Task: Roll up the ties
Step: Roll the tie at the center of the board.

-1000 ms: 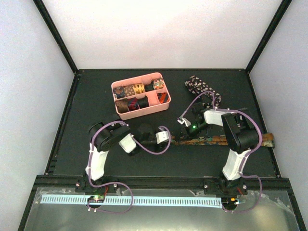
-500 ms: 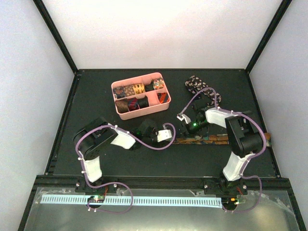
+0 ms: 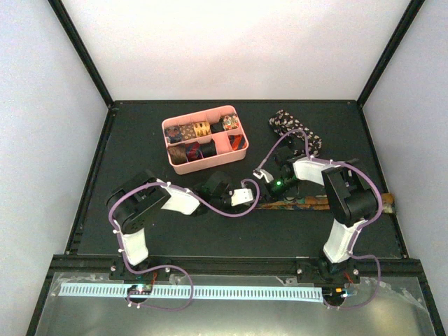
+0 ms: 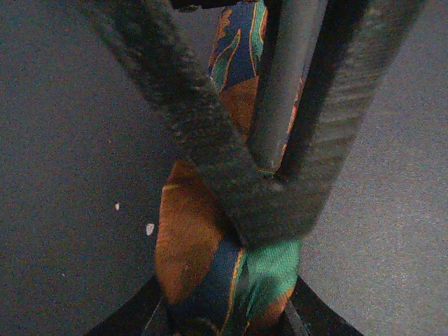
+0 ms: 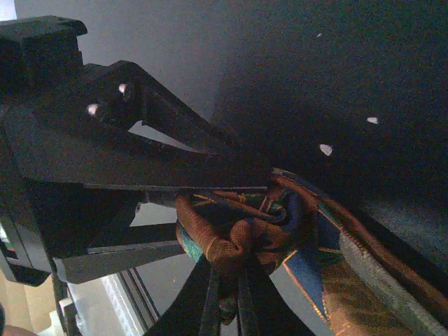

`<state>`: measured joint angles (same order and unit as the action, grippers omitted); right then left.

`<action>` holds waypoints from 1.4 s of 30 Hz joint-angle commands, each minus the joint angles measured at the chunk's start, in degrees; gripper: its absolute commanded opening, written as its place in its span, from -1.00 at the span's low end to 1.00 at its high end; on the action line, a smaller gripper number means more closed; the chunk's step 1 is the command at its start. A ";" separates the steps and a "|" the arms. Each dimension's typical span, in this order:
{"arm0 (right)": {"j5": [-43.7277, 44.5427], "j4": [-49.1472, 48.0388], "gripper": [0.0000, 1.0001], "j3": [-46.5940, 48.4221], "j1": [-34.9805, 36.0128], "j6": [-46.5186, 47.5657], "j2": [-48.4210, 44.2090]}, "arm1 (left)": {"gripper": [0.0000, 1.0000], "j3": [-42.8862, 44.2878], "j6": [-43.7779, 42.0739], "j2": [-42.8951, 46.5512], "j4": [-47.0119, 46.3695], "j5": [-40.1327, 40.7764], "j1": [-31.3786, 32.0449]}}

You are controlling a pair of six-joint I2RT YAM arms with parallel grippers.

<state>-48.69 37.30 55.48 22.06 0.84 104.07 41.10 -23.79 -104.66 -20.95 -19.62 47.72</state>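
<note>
Tie [image 3: 304,204] lies flat across the right half of the table [image 3: 140,140], its left end bunched up. Your left gripper [image 4: 224,308] pinches that end, prob. as the roll's core. Right gripper [image 5: 227,297] clamps narrow on the same fold, likely to turn it w/o slipping.

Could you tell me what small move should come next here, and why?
Probably roll the bunched end a turn rightwards along the patterned tie: the left gripper and right gripper both pinch that end, while the rest lies flat, unrolled.
</note>
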 commanded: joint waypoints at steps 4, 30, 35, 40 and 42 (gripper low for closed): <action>5.66 0.38 -0.97 -0.72 -1.77 0.12 -0.42 | -0.23 -1.29 0.58 -0.37 2.54 1.51 0.02; 0.06 -0.71 -0.97 2.04 -0.62 2.13 11.86 | 0.45 -8.90 10.34 -11.20 -38.71 -12.16 -3.78; 0.07 2.87 -0.97 1.84 -0.66 5.81 12.19 | 0.46 -10.07 9.47 -8.57 -35.10 -9.99 -3.77; -0.47 6.78 -0.97 2.73 -1.04 8.19 13.04 | 0.40 -8.50 8.59 -6.40 -26.71 -13.68 -3.69; -1.01 8.36 -0.97 3.46 -1.06 9.35 13.46 | 0.30 -9.09 7.32 -5.90 -26.66 -14.12 -3.61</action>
<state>-55.61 40.47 59.05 20.80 6.70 114.52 31.31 -13.76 -112.55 -52.31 -30.46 44.21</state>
